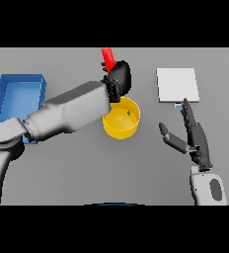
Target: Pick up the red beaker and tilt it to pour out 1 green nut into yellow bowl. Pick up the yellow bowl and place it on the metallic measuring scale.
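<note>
Am holding red plastic beaker [107,58] clenched in left hand [119,77], upper centre, above round yellow bowl [121,118]; green nut [129,113] lying inside. Right hand [194,139] idling released, lower right. Next, I judge: parking beaker, lifting bowl onto flat metallic scale [177,85], upper right.

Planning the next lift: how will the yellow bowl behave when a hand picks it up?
The yellow bowl looks rigid, with upright walls and a wide base, so probably stable rather than tippy. It holds only a small green nut, so likely light. Its smooth wall may slip in the open right hand.
</note>
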